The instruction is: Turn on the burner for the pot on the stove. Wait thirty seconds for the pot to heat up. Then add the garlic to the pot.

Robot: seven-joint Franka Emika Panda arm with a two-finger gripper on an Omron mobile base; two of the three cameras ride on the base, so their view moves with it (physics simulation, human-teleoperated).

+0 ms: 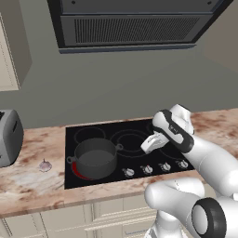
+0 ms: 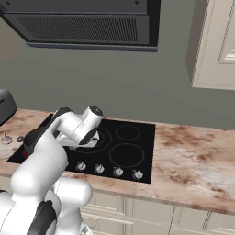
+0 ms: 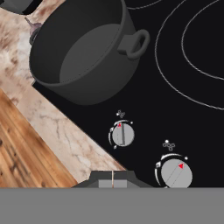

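At the far left of the left base view a grey metal toaster (image 1: 8, 137) stands on the mottled pink-and-cream stone counter (image 1: 28, 186), and just to its right the tiny whitish-pink garlic bulb (image 1: 44, 165) lies on the stone, near the left edge of the flat black glass stove (image 1: 139, 158) but apart from it. The dark grey cylindrical pot with two loop handles (image 1: 95, 158) sits upright on the stove's front-left zone, where a red glow of the burner (image 1: 76, 171) shows at the pot's lower left rim. To the right of the pot runs a row of small silver knobs (image 1: 154, 168) along the stove's front edge. To the right of the pot, the white arm's two-finger gripper (image 3: 112, 178) hangs over the stove — its dark tips are pressed together, clenched on nothing. In the hand view those tips sit just beside the nearest knob, with the pot above and the garlic (image 3: 32, 27) partly hidden behind it. A dark range hood (image 1: 135, 23) hangs overhead.
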